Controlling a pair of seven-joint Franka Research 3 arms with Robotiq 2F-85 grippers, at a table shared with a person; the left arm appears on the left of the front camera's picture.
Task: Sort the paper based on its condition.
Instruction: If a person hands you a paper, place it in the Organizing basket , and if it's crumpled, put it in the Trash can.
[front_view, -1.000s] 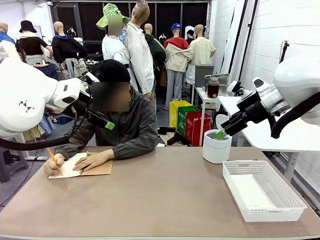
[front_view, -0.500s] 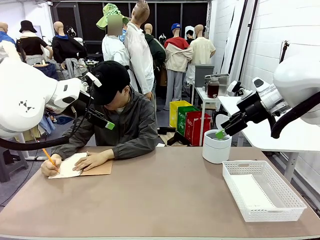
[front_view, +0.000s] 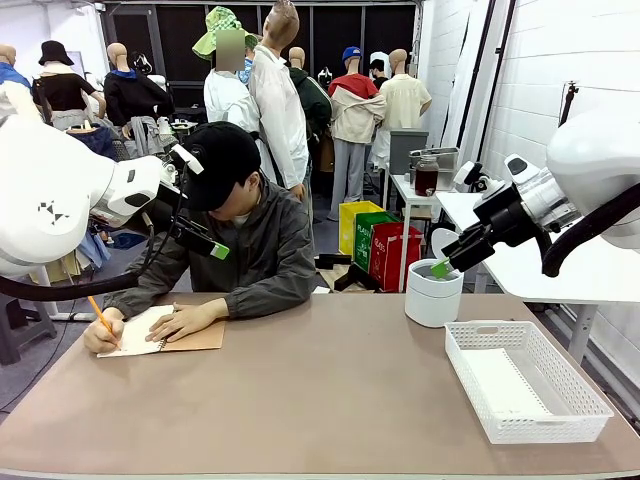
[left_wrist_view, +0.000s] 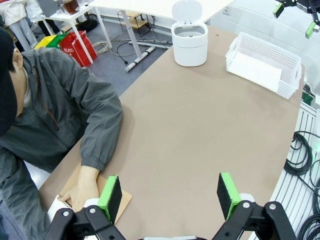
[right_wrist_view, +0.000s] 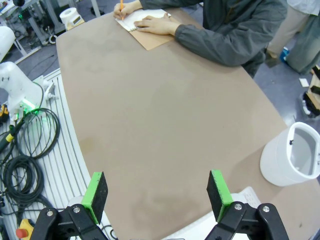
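One white sheet of paper (front_view: 497, 385) lies flat on the floor of the mesh basket (front_view: 550, 428), near right on the table (front_view: 320, 400). The other page is far left, in the notebook (front_view: 200, 338), under the person's hand (front_view: 185, 320) with the pencil (front_view: 103, 315) on it, so there's nothing loose there for you to take yet. Expect any sheet to be featherweight, limp and quick to crease or tear. Flat on the tabletop it gives your pads no edge, so I'd take it from an offered hand, or pinch a corner or a lifted edge, gently. A crumpled one should be springy and easier to grab across its bulk. The open white bin (front_view: 433, 295) stands far right, just beyond the basket. Your left gripper (left_wrist_view: 170, 192) hangs above the far left side, pads spread wide, holding nothing. Your right gripper (right_wrist_view: 157, 192), pads equally wide apart and empty, sits high over the right side
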